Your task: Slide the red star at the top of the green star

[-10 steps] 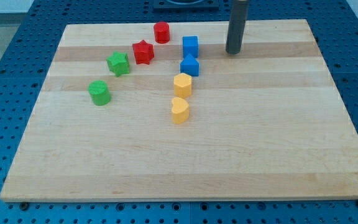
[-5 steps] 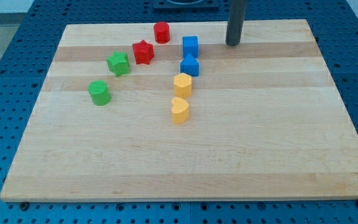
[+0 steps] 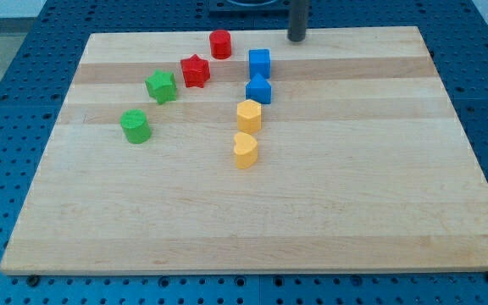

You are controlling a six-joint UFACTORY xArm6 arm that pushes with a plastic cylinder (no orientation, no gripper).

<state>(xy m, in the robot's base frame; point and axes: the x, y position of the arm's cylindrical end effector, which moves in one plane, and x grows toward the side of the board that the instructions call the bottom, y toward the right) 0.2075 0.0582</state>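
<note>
Over on the left we see a green cylinder (image 3: 135, 125) nearest to us, and farther back, to its right, the green star (image 3: 161, 85). Just right of that and slightly farther sits the red star (image 3: 195, 69), close beside it but apart; its points spread evenly, so we cannot give it a long axis or heading. A red cylinder (image 3: 220, 43) stands farther back. Then the yellow heart (image 3: 245, 150), a yellow hexagonal block (image 3: 249, 113), two blue blocks (image 3: 258, 88) (image 3: 259, 62). We have no jaws, only my tip (image 3: 297, 40), at the wooden board's (image 3: 354, 186) far edge, right of the red cylinder, touching nothing.
</note>
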